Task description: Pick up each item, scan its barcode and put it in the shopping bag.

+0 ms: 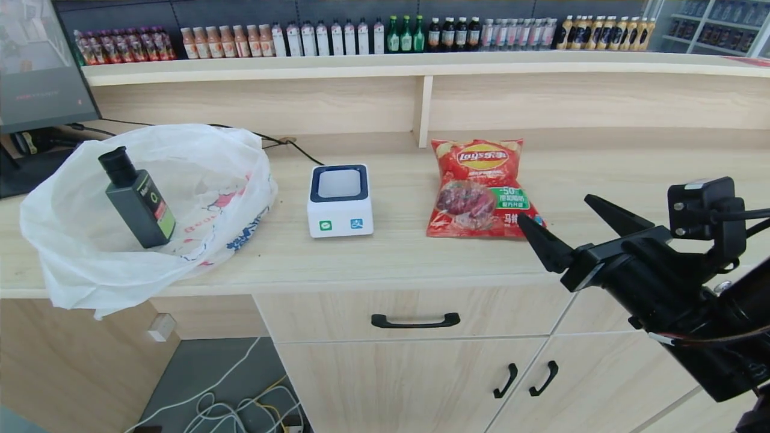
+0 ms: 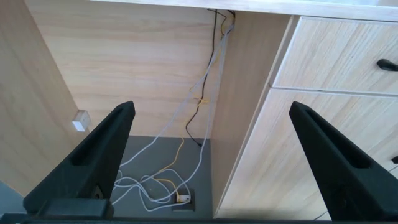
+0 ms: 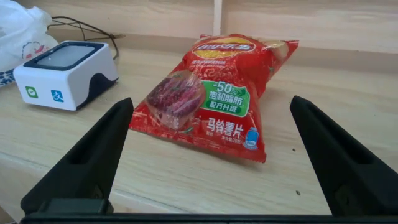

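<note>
Nearest you, the right gripper hangs at the front edge of the pale wooden counter. Its two black fingers are spread wide and hold nothing. Just ahead of it the red crinkled chips bag lies flat and face up on the counter. In your right wrist view the bag sits between the spread fingers, apart from both.

To the bag's left stands the small white box scanner with a dark blue frame round its window. Left of that, the white plastic shopping bag slumps open on the counter. Inside it a dark green bottle with a black cap leans tilted.

Your left gripper is low, below the counter top. It faces a wooden recess with loose cables on the floor, its fingers wide apart and empty.
</note>
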Controlling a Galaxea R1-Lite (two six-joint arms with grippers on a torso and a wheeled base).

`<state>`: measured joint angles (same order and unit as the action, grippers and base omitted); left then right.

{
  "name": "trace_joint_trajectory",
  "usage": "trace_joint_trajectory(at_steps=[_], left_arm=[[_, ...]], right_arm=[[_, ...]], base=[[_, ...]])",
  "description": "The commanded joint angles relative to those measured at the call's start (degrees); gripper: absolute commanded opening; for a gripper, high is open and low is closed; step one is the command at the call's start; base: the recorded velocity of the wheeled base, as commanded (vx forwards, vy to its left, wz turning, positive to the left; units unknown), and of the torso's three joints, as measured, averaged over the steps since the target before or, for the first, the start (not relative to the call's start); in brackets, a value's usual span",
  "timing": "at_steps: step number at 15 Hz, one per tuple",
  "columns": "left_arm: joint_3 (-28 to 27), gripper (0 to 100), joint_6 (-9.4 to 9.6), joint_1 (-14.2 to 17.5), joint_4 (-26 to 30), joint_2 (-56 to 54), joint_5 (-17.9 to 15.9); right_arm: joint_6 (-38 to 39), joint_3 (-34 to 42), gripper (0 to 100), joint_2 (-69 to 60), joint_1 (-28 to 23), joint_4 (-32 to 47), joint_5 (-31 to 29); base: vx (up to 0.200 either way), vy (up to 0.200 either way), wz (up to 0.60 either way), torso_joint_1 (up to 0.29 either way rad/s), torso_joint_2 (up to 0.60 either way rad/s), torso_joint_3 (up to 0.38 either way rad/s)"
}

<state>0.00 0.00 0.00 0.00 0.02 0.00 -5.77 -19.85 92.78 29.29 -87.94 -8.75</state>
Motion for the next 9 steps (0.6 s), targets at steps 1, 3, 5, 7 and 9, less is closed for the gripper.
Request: trace_joint_trajectory(at_steps=[1, 3, 5, 7, 9], left_arm=[[0.0, 100, 0.0, 0.0, 0.0, 0.0, 0.1], [0.0, 100, 0.0, 0.0, 0.0, 0.0, 0.0], [0.0, 100, 0.0, 0.0, 0.0, 0.0, 0.1], [0.0, 100, 0.0, 0.0, 0.0, 0.0, 0.1], [0.0, 100, 0.0, 0.0, 0.0, 0.0, 0.1]], right_arm=[[0.3, 1.3, 100, -1.7, 0.1, 0.0, -0.4], [0.1, 0.8, 100, -2.8, 0.2, 0.2, -0.4], [0.1, -1.3, 100, -3.4, -0.1, 1.9, -0.5], [0.1, -7.2, 100, -5.1, 0.4, 9.2, -0.4], [0.5, -14.5, 100, -7.6, 0.9, 20.8, -0.3]], base=[[0.0, 0.0, 0.0, 0.0, 0.0, 0.0], [0.0, 0.0, 0.0, 0.0, 0.0, 0.0], [0.0, 0.0, 0.0, 0.0, 0.0, 0.0], [0.0, 0.0, 0.0, 0.0, 0.0, 0.0], [0.0, 0.0, 0.0, 0.0, 0.0, 0.0]])
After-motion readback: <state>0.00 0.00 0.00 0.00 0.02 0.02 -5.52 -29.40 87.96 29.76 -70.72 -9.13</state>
